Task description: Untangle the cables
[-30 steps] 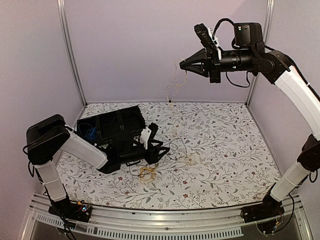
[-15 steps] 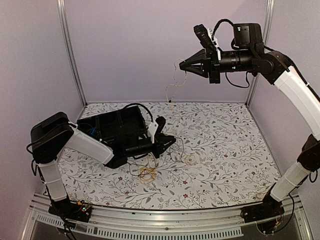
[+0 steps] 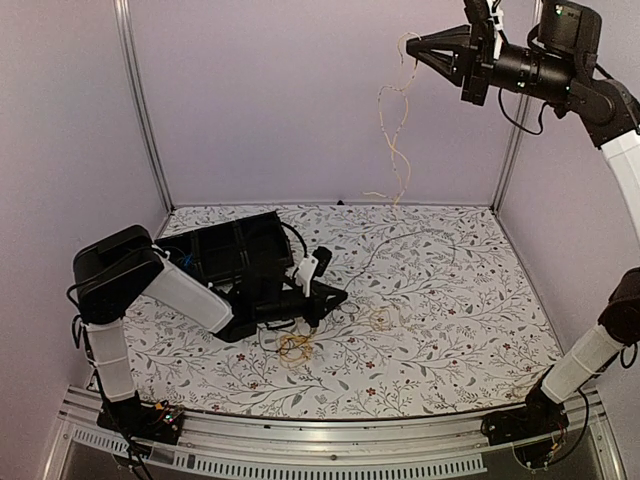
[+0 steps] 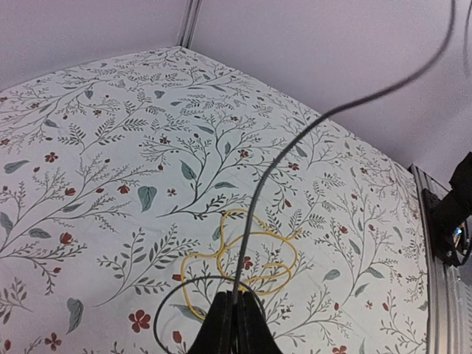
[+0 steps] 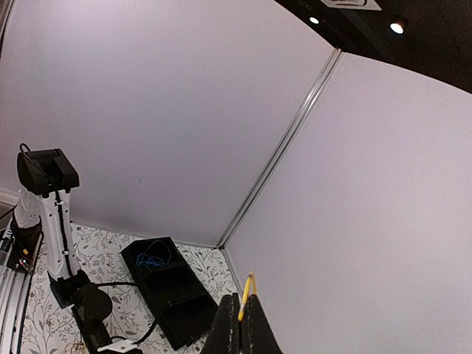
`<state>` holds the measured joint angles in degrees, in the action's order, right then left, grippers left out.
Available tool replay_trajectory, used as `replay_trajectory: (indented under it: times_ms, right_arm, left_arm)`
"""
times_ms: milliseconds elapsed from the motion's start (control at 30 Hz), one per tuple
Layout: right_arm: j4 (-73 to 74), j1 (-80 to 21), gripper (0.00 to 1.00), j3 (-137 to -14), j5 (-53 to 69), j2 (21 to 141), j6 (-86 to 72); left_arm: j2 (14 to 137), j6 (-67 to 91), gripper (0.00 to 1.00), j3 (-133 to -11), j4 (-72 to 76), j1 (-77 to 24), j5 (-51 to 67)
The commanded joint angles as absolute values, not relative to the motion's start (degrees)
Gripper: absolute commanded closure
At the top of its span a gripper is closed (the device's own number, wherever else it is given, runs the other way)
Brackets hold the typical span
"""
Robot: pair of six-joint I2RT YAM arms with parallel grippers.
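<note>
My right gripper (image 3: 414, 43) is raised high at the back right, shut on a pale yellow cable (image 3: 394, 132) that dangles toward the table's far edge. In the right wrist view a short yellow loop (image 5: 248, 290) sticks out between the closed fingers (image 5: 244, 310). My left gripper (image 3: 340, 296) lies low over the middle of the table, shut on a thin dark cable (image 3: 400, 240) that arcs away to the right. From the left wrist, the dark cable (image 4: 295, 144) rises out of the closed tips (image 4: 234, 301). A yellow coil (image 4: 243, 258) lies on the cloth just beyond them.
A black compartment box (image 3: 230, 255) sits at the back left with a blue cable (image 3: 178, 262) coiled in one end compartment (image 5: 153, 256). Another faint yellow loop (image 3: 380, 318) lies right of the left gripper. Walls enclose the floral table (image 3: 450, 330) on three sides.
The right gripper rose and swung right, lifting the yellow cable higher. The left gripper closed on the dark cable and shifted slightly right.
</note>
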<state>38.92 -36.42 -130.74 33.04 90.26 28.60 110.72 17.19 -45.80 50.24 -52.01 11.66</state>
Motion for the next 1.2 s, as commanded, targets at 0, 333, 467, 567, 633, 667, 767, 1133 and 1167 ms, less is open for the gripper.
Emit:
replay_trajectory:
  times_ms: [0, 333, 467, 567, 633, 667, 767, 1133, 1167]
  right_arm:
    - [38.3, -35.9, 1.00, -125.3, 32.2, 89.7, 29.0]
    - [33.3, -35.9, 1.00, -107.2, 33.2, 86.9, 28.4]
    - [32.8, -35.9, 1.00, -104.5, 34.8, 86.8, 28.7]
    - [32.6, -36.0, 1.00, -103.2, 35.8, 87.0, 28.6]
    - [32.4, -36.0, 1.00, -102.4, 36.5, 87.2, 28.6]
    - [32.3, -36.0, 1.00, -102.1, 36.7, 87.3, 28.6]
    - [32.5, -36.4, 1.00, -101.9, 37.1, 87.7, 28.6]
    - [44.2, -42.6, 1.00, -101.9, 41.4, 90.0, 36.7]
    - [45.3, -43.5, 1.00, -101.7, 41.4, 90.3, 37.9]
  left_arm:
    - [112.1, 19.4, 1.00, -48.1, 47.1, -52.0, 12.1]
    - [105.6, 20.9, 1.00, -42.4, 46.7, -53.2, 11.7]
    - [100.8, 19.3, 0.82, -40.7, 42.2, -54.3, 12.8]
    - [96.0, 17.0, 0.54, -40.7, 33.5, -55.7, 8.1]
    - [91.9, 15.9, 0.47, -39.7, 29.8, -56.4, 5.9]
    - [89.1, 15.6, 0.46, -39.2, 27.8, -56.5, 5.3]
    - [82.9, 13.7, 0.45, -39.4, 18.0, -56.6, 2.0]
    - [60.7, 0.3, 0.43, -46.6, 10.0, -56.6, -0.6]
    - [60.7, -1.4, 0.42, -48.7, 10.0, -56.6, 1.2]
